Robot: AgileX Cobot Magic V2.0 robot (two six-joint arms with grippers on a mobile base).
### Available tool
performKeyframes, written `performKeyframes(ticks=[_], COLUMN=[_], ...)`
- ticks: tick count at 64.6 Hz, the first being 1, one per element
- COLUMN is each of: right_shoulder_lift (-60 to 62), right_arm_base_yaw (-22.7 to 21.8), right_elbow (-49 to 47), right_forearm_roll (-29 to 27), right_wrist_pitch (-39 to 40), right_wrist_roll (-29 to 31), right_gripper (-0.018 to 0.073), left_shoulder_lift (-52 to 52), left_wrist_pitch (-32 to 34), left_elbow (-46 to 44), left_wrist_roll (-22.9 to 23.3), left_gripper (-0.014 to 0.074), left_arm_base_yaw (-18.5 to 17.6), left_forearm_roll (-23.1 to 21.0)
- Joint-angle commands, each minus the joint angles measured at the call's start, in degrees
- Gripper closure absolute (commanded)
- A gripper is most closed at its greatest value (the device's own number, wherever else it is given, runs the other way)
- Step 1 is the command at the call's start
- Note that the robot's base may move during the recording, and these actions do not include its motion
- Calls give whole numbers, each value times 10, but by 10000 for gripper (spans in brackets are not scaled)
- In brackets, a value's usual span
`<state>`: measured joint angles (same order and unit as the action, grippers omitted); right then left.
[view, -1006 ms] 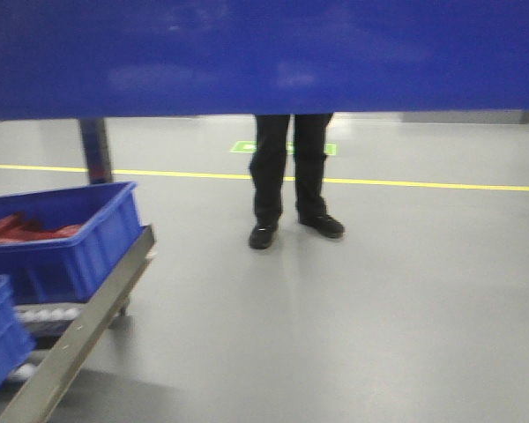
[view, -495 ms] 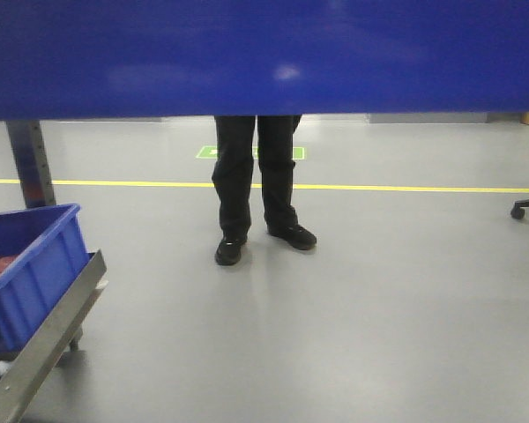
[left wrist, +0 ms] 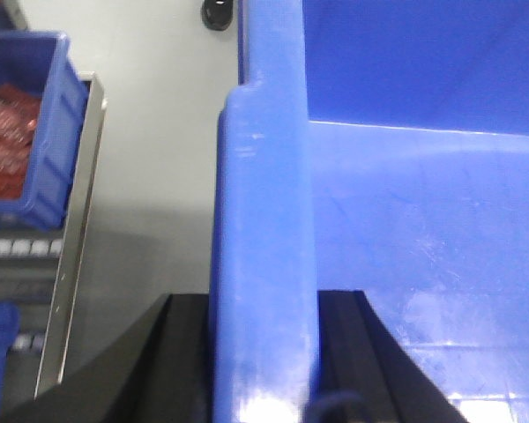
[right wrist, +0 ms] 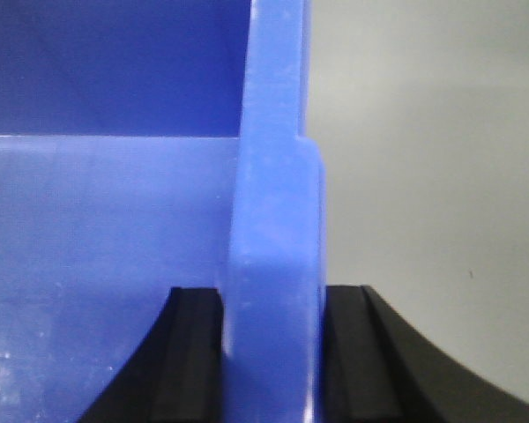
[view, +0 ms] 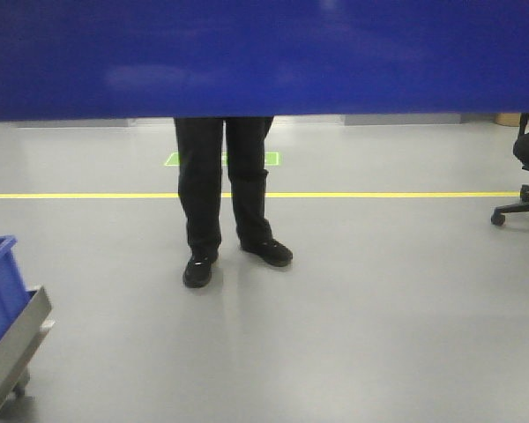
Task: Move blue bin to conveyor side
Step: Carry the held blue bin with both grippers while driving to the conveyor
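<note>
Left gripper [left wrist: 264, 352] is pinching the blue bin [left wrist: 406, 220] by its thick rim, a black finger pressing each face; right gripper [right wrist: 271, 348] is clamping the opposite rim likewise.

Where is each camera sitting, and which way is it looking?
Front view: on the robot, facing forward at a person's legs; the blue bin blocks the top; no robot parts show.
Left wrist view: on the left arm, looking along the left gripper, black fingers either side of the bin's rim; a second bin sits beside.
Right wrist view: on the right arm, looking along the right gripper, clamping the rim.
Shared: all three show the blue bin.
</note>
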<state>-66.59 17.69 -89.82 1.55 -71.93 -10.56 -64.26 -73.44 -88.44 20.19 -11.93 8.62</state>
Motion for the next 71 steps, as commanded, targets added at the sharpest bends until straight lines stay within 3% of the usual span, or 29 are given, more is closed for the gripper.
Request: performKeyframes(ticks=[1,71], right_shoulder_lift=[12,12], right_arm_base_yaw=[1,1], right_elbow=[-8,-8], right_forearm_roll=[7,7], right_wrist_pitch=[51,51], right_wrist_roll=[5,5], right_gripper=[647,647], left_shoulder_lift=[11,11], left_wrist_pitch=[46,46], left_elbow=[-8,-8], left_wrist_roll=[0,0], left_gripper=[615,615], left_arm_base_yaw=[-4,-4], left_forearm_roll=[12,12])
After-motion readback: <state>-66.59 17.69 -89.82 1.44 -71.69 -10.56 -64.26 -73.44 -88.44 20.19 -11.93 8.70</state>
